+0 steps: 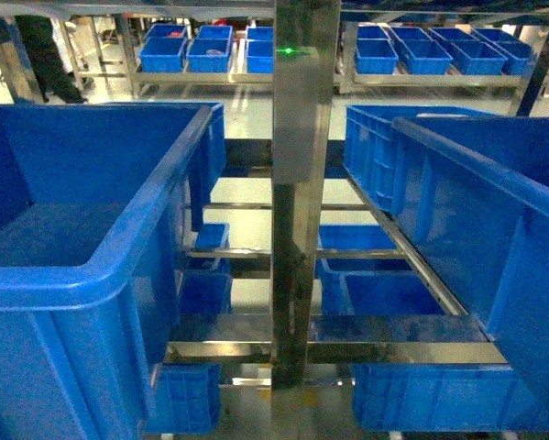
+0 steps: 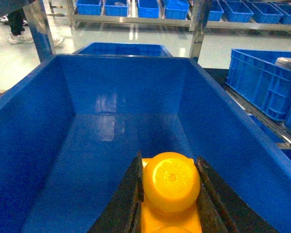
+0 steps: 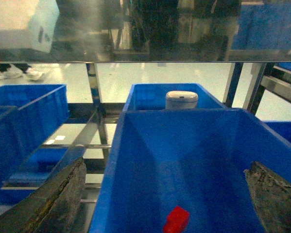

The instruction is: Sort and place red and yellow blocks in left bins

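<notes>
A glossy yellow block (image 2: 171,183) with a round stud on top sits between the black fingers (image 2: 131,199) of my left gripper (image 2: 170,190), which is shut on it. The block hangs over the floor of a large deep blue left bin (image 2: 111,82), whose inside looks bare; this bin fills the left of the head view (image 1: 100,261). In the right wrist view my right gripper (image 3: 164,167) stands wide open above another deep blue crate (image 3: 135,160). A small red block (image 3: 177,219) lies on that crate's floor. Neither gripper shows in the head view.
A steel rack post (image 1: 303,183) rises in the middle between the crates. More big blue crates (image 1: 457,183) stand to the right, one holding a white round container (image 3: 181,99). Rows of small blue trays (image 1: 187,50) fill shelves at the back. Steel rails (image 1: 338,348) run below.
</notes>
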Tool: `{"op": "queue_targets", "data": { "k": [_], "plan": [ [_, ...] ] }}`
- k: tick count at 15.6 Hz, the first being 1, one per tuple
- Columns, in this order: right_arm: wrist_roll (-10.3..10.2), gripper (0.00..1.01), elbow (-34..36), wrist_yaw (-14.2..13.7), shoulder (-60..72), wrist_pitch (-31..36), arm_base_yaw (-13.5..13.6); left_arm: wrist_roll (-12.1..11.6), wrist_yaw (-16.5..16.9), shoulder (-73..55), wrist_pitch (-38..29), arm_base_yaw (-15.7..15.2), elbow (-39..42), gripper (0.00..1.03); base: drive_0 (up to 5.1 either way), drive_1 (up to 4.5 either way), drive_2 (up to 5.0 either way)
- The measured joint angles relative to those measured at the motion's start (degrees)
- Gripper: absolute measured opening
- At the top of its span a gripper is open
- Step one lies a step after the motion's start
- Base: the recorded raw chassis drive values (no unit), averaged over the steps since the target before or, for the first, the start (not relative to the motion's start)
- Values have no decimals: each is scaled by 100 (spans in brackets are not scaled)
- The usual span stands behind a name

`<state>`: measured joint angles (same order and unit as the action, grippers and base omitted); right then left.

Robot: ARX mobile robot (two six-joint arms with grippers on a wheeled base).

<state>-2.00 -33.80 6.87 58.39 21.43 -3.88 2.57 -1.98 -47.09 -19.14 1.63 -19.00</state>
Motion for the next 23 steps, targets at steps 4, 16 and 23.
{"op": "queue_targets", "data": {
  "k": [4,16,23],
  "plan": [
    [-442,98,503,-835,-1403,-413,553,0,0,0,-2,0,0,22,0,0,0],
    [55,98,1034,-1233,-1729,-341,557,0,2,0,0,4,0,22,0,0,0],
    [55,98,1034,-1233,-1729,-339,557,-448,848,-1010,-474,-837,-1071,22,0,0,0]
  ]
}}
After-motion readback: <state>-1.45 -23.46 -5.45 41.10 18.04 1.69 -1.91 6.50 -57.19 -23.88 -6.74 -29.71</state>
